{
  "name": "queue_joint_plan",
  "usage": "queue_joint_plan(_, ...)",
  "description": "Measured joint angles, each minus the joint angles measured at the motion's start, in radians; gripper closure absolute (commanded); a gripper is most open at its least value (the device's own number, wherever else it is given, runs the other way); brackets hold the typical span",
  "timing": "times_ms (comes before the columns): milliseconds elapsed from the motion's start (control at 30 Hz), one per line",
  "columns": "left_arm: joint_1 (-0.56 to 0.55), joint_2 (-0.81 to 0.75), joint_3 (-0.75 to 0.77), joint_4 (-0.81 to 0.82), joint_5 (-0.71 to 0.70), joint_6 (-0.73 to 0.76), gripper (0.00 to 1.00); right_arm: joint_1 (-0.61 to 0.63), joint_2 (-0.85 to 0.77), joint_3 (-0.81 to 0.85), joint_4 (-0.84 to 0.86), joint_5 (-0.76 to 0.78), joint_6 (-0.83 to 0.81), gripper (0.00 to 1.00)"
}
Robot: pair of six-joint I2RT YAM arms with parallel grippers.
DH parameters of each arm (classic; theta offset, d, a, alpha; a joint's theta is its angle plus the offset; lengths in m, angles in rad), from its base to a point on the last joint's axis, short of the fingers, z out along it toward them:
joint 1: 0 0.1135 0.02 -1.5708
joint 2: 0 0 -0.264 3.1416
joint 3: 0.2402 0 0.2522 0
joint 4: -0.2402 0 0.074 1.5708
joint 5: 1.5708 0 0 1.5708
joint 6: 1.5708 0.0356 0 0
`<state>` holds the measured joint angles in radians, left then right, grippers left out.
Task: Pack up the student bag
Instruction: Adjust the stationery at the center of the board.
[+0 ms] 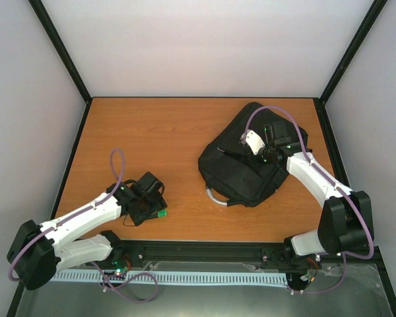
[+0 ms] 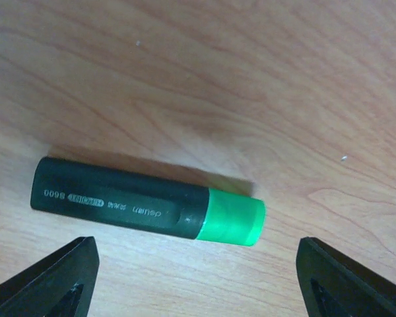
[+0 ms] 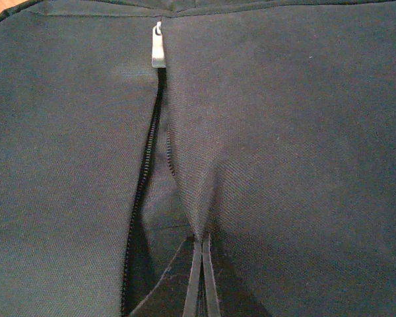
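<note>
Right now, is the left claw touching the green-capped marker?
Apart. The left wrist view shows bare table between the marker and both fingers of the open left claw.

Table: wood-grain top, orange-brown, carrying two items.
Item one: student bag, black fabric, lying flat toward the far right, its grey loop handle resting on the wood at the near end.
Item two: highlighter, dark barrel, green cap (barrel print showing upside down), lying on its side near the left front, well apart from the bag.

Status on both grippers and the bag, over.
Left gripper open above marker on table. Right gripper shut on student bag fabric beside open zip. No obstruction seen.
</note>
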<state>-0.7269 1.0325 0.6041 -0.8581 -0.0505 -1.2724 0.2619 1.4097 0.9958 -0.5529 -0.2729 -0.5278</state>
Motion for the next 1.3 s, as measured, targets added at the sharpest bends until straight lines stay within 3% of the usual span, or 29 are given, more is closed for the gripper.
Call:
queue_joint_plan(333, 0.000, 0.104, -0.020, 0.010, 0.059, -0.093, 0.19, 0.000, 0.000, 0.000, 0.000, 0.000, 0.000, 0.97)
queue_joint_plan(667, 0.002, 0.243, 0.024, 0.082, 0.028, -0.080, 0.33, 0.000, 0.000, 0.000, -0.001, -0.001, -0.002, 0.97)
queue_joint_plan(800, 0.019, 0.341, 0.078, 0.083, 0.013, -0.029, 0.45, 0.000, 0.000, 0.000, -0.001, -0.001, -0.003, 0.97)
queue_joint_plan(1300, 0.033, 0.583, 0.291, 0.102, 0.014, 0.332, 0.68, 0.000, 0.000, 0.000, -0.002, -0.001, -0.004, 0.97)
